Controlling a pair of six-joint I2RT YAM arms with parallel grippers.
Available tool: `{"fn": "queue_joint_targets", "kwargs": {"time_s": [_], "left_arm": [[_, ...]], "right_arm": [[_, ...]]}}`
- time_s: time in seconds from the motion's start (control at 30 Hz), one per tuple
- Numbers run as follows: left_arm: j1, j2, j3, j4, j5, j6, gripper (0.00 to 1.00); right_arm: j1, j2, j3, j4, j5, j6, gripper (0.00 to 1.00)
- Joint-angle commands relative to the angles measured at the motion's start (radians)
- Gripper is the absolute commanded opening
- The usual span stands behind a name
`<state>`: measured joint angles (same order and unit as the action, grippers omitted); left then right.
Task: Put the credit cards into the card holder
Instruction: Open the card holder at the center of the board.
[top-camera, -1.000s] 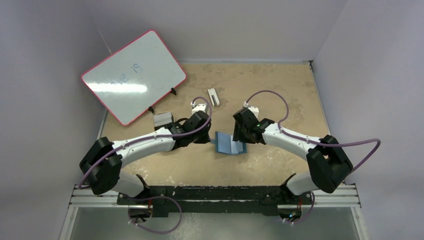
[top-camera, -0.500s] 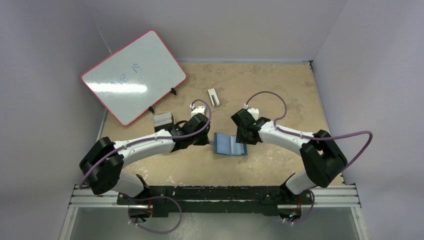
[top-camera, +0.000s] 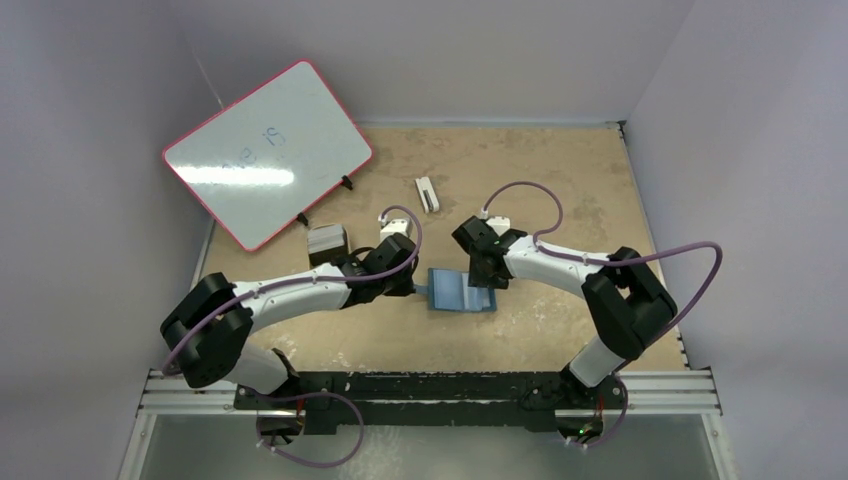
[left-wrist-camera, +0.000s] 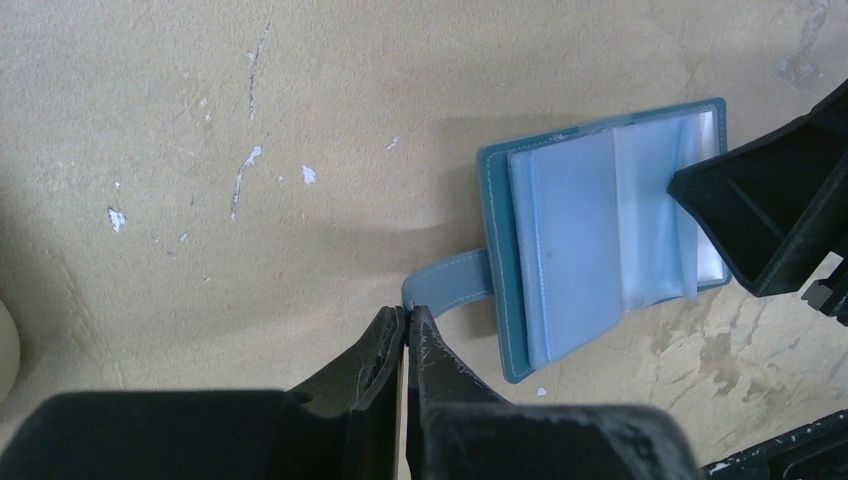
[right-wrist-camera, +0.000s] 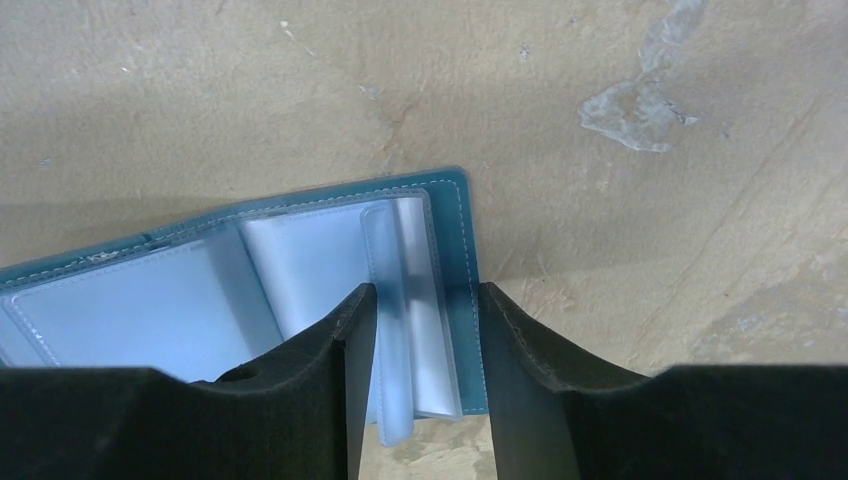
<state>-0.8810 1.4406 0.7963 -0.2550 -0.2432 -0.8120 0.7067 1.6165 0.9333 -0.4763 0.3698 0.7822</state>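
**A:** Card holder (top-camera: 458, 290), position?

**B:** Open flat on the tabletop (top-camera: 560, 170), between the two end effectors, long axis running from one to the other. Its strap (left-wrist-camera: 452, 283) points at the left end effector (left-wrist-camera: 405, 318), whose fingers are pressed together right at the strap's tip. I cannot tell if they pinch it.

**A:** Right end effector (right-wrist-camera: 425, 295)?

**B:** Directly over the holder's opposite edge, jaws partly apart, astride the clear sleeves (left-wrist-camera: 650, 210). No firm pinch shows. It looks the nearer one for parting a pocket.

**A:** Credit cards (top-camera: 326, 240)?

**B:** A grey stack, beside and behind the left end effector, well apart from the holder. Left arm nearer. Neither end effector shows a card.

**A:** Other items?

**B:** White block (top-camera: 427, 193) and whiteboard (top-camera: 265, 155), both beyond the end effectors. Only the left arm itself lies between stack and holder.
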Motion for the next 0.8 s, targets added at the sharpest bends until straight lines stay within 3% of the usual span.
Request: {"fn": "queue_joint_targets", "kwargs": {"time_s": [0.0, 0.43, 0.67, 0.77], "left_arm": [[0.005, -0.010, -0.009, 0.019, -0.043, -0.020, 0.00], [0.004, -0.011, -0.018, 0.020, -0.049, -0.050, 0.00], [0.005, -0.020, -0.023, 0.004, -0.070, -0.089, 0.00], [0.005, -0.041, 0.001, -0.016, -0.046, -0.119, 0.08]], "right_arm": [[0.004, -0.002, 0.026, -0.112, 0.061, 0.017, 0.44], [0.004, -0.020, 0.027, -0.150, 0.095, -0.013, 0.43], [0.004, -0.030, 0.010, -0.052, 0.028, -0.051, 0.41], [0.004, -0.047, -0.009, -0.015, 0.003, -0.059, 0.40]]}}
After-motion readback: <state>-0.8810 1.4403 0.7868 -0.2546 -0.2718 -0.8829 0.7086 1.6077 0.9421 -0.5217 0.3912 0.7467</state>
